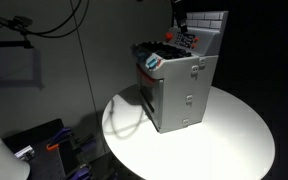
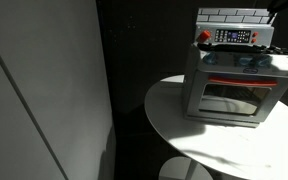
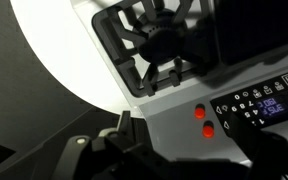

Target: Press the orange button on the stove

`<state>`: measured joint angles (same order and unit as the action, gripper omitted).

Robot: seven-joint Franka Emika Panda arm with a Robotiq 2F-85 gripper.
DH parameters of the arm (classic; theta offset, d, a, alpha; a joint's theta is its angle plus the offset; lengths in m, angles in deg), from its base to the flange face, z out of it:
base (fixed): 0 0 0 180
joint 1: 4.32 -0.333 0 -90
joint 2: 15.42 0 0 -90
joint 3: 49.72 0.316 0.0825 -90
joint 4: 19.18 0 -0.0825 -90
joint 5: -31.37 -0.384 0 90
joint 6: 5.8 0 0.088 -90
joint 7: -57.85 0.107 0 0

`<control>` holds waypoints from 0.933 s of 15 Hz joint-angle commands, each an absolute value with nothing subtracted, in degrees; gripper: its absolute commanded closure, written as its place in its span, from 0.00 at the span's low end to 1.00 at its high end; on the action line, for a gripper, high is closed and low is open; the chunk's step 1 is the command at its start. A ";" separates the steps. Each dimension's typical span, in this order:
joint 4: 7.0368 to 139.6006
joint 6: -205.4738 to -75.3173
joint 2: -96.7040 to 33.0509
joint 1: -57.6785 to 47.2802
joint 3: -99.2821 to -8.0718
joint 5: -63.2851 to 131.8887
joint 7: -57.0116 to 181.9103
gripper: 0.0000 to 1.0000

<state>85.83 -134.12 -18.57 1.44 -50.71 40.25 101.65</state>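
The grey toy stove (image 1: 179, 90) stands on a round white table (image 1: 234, 135); it shows in both exterior views (image 2: 234, 85). In the wrist view its black burner (image 3: 156, 45) is at the top. Two small orange-red buttons sit on the grey control panel, one (image 3: 198, 111) above the other (image 3: 208, 129), left of a black keypad (image 3: 264, 100). I cannot tell which is the orange button. A red dot also shows at the panel's left end (image 2: 205, 36). My gripper (image 3: 189, 148) hovers just over the panel near the buttons, fingers apart and empty. It hangs over the stove's back (image 1: 184, 38).
The stove's white brick-pattern back panel (image 1: 206, 22) rises right behind the gripper. The oven door (image 2: 234, 95) faces the table's front. A grey wall panel (image 2: 44, 90) stands beside the table. Cables hang in front of the wall, and clutter (image 1: 44, 145) lies on a dark stand.
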 commanded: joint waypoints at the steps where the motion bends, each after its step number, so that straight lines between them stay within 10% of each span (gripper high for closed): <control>1: 82.91 -135.86 -21.39 0.30 -52.33 40.29 101.24 0.00; 14: 84.42 -137.13 -22.16 -0.56 -53.93 40.37 101.47 0.00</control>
<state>84.60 -136.77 -21.77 0.12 -52.77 40.25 101.60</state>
